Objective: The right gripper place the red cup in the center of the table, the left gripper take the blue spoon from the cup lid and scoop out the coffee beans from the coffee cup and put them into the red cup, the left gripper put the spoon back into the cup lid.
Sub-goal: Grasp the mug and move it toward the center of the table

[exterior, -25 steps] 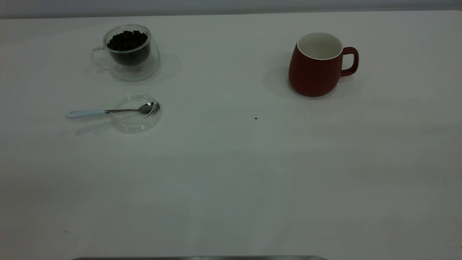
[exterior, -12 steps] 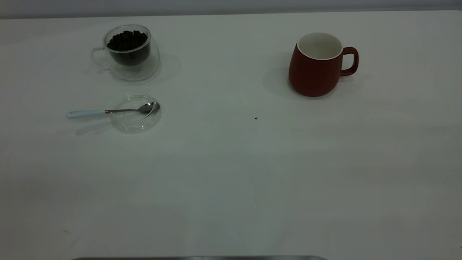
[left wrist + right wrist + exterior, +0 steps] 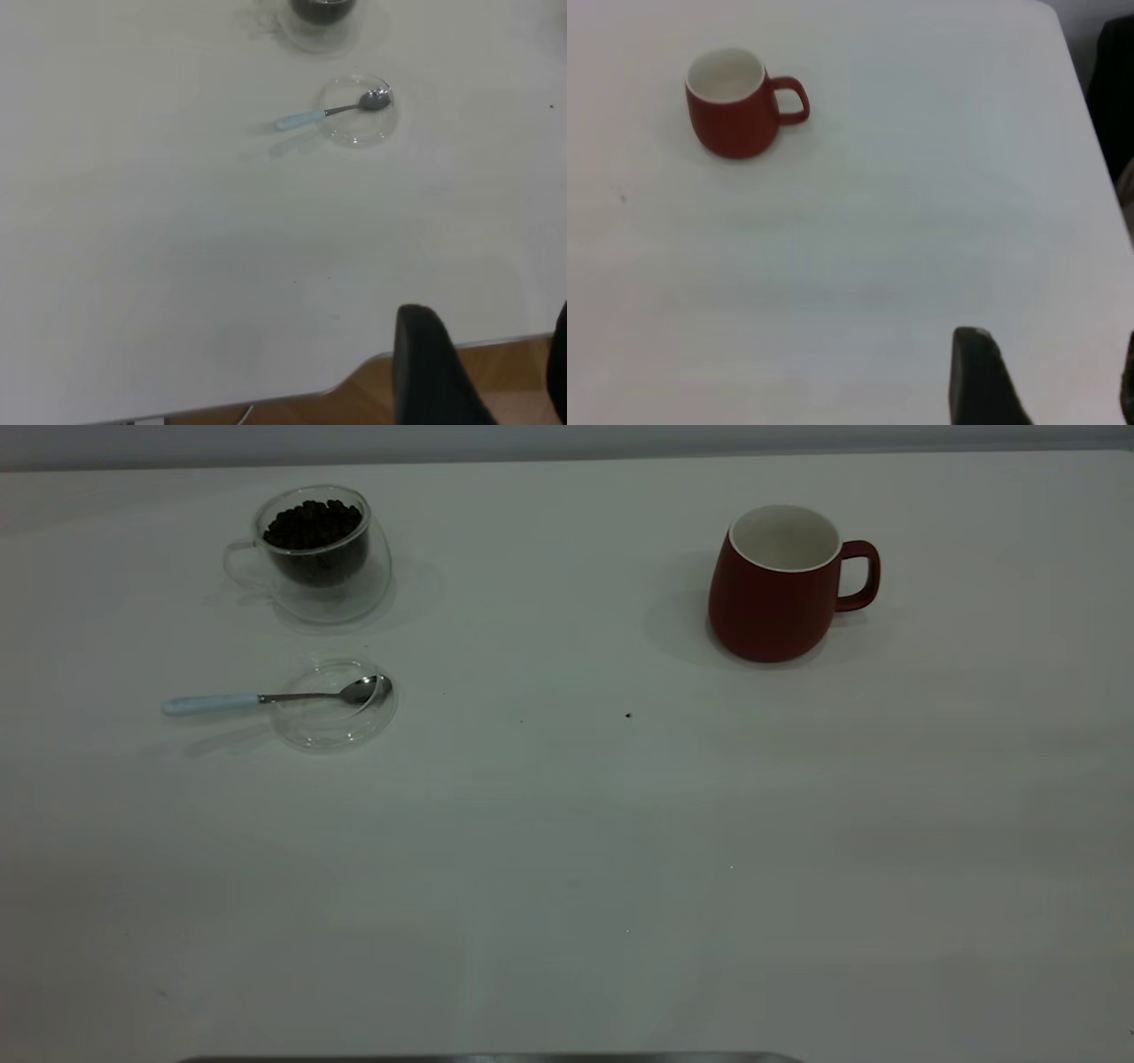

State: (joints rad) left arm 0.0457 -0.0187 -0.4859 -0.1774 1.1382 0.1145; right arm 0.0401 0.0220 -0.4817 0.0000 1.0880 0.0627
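Red cup (image 3: 771, 598) upright (empty); blue spoon (image 3: 275, 697) on cup lid (image 3: 335, 722).

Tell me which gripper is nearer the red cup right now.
Right. The right gripper hangs over the table's near right side with the red cup ahead of it. The left gripper is back at the near left edge, on the blue spoon's side.

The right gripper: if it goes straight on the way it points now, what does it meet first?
Probably only bare table. The right gripper points across open surface; the red cup stands well off to one side, though depth is unclear.
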